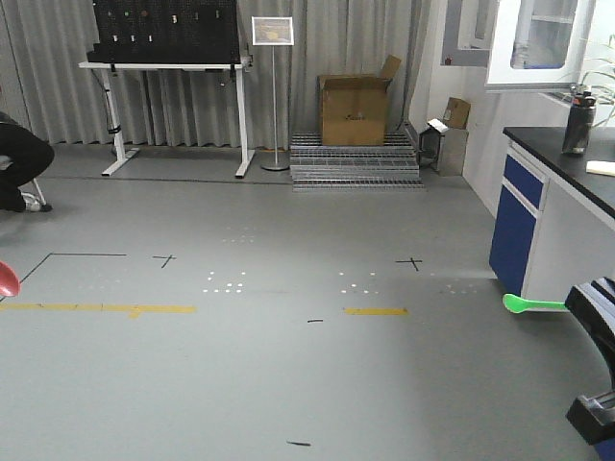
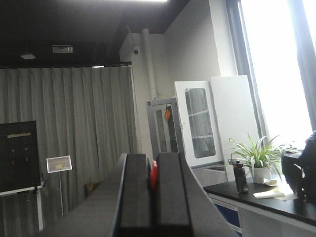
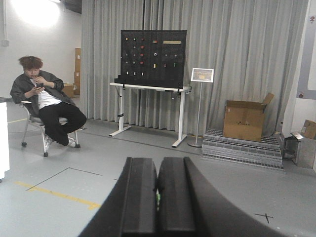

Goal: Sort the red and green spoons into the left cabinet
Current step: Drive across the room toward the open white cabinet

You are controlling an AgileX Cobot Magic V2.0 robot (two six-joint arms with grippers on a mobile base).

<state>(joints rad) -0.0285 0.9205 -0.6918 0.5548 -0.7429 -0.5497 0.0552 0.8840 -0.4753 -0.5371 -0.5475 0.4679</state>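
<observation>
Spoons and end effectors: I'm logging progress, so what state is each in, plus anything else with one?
Left end effector: shut on the red spoon, held off the floor.
Right end effector: shut on the green spoon, bowl sticking out.
Cardboard box: top flaps open.

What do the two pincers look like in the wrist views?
The left pincer and right pincer match: matte black, each with two flat, straight fingers, squared off at the tips, on sloped dark bases. No cables or markings show.
</observation>
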